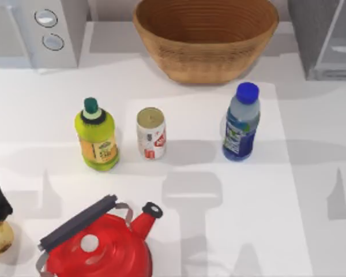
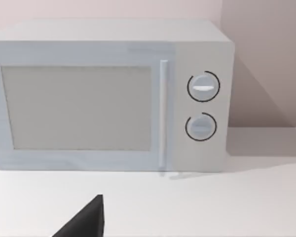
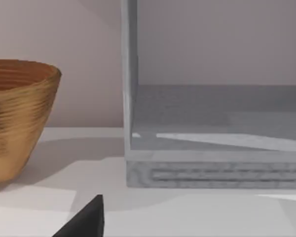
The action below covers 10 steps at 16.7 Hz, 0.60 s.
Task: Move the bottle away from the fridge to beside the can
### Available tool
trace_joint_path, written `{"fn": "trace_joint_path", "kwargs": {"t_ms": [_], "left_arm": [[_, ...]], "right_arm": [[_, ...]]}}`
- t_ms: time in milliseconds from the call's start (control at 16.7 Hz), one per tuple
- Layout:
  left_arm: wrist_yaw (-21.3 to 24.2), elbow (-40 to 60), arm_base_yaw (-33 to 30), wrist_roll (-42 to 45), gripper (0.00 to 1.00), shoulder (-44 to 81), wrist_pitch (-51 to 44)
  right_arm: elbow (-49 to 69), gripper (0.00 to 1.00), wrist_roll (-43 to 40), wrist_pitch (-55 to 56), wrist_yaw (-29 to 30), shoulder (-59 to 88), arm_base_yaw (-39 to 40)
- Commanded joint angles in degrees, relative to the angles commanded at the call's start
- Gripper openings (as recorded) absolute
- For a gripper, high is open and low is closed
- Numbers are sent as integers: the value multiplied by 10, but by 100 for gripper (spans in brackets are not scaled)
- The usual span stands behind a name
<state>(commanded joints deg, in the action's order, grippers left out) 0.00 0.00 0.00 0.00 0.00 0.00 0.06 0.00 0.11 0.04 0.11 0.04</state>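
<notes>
Right now the table [image 1: 311, 190] is carrying everything. The fridge [image 1: 326, 37] is sitting at its far right corner, and the right wrist view is looking straight at the fridge's front [image 3: 212, 123]. The microwave [image 1: 43, 29] is occupying the far left corner and is facing the left wrist camera [image 2: 108, 96]. The basket [image 1: 205, 34] is resting between them at the back, and the red kettle [image 1: 98, 245] is lying at the near edge, left of centre.

The bottle [image 1: 241, 124] is standing upright right of centre, its long axis vertical. It is sitting in front of the fridge and to its left, apart from it. The green bottle [image 1: 97, 135] is standing left of centre, with the can [image 1: 151, 134] upright just beside it on the right. The open patch between the can and the bottle is looking like the place to set the bottle down.

The left gripper [image 2: 86, 219] and the right gripper [image 3: 86, 217] are each showing as a dark wedge at the edge of their own wrist views. Whether either is spread or closed, I cannot tell. Neither is holding anything. Since the bottle is standing in the right half, the right arm is probably the nearer one. The move would be taking the bottle leftward, toward the can.
</notes>
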Motion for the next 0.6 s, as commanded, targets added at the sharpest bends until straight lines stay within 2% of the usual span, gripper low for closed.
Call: {"fn": "trace_joint_path", "kwargs": {"t_ms": [360,600], "left_arm": [[0,0,0,0,100,0,0],[0,0,0,0,100,0,0]], "right_arm": [[1,100,0,-1,1,0,1],[41,100,-1,-62,3,-47,-2]]}}
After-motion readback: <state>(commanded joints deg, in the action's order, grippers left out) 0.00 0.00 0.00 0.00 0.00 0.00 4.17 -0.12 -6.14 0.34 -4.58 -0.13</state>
